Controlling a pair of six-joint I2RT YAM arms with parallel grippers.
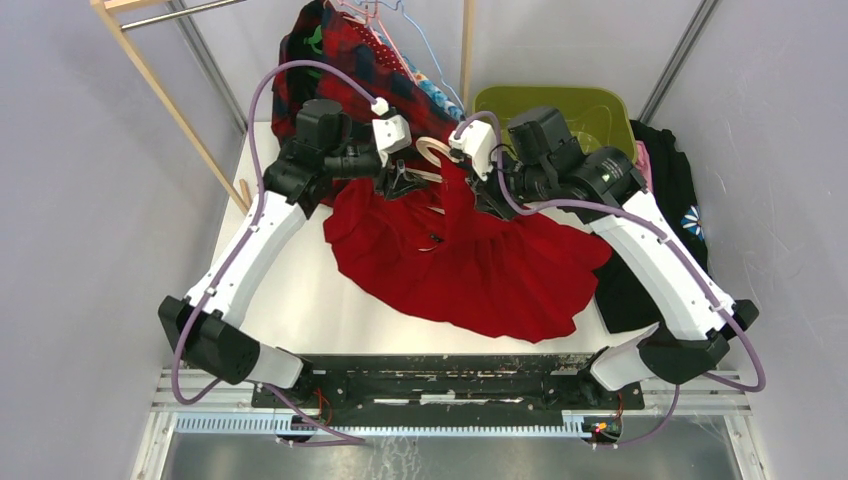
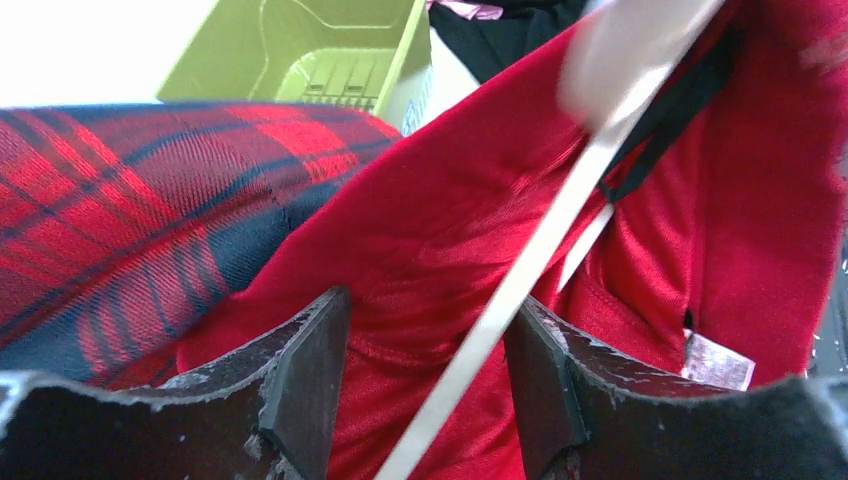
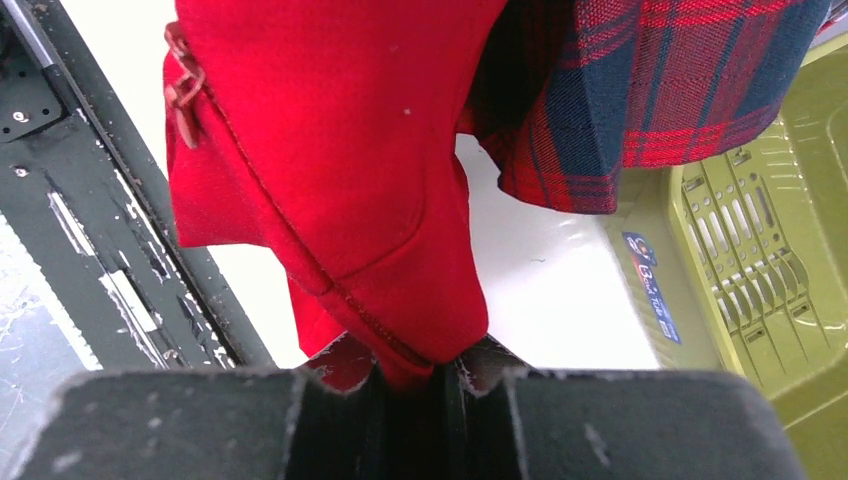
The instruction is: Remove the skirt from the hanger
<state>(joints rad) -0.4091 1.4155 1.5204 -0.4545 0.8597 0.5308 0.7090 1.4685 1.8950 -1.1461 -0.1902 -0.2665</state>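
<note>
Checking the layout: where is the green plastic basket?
Top view: the green plastic basket sits far right on the table, just beyond the right gripper.

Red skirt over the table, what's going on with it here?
Two robot arms are working the skirt off its hanger. The right hand is shut on a fold of the skirt's fabric. The left hand is open, its fingers either side of the hanger's pale bar, not clamping it. The skirt is held up over the table with its waist end at the hanger, so it is not off yet.
</note>
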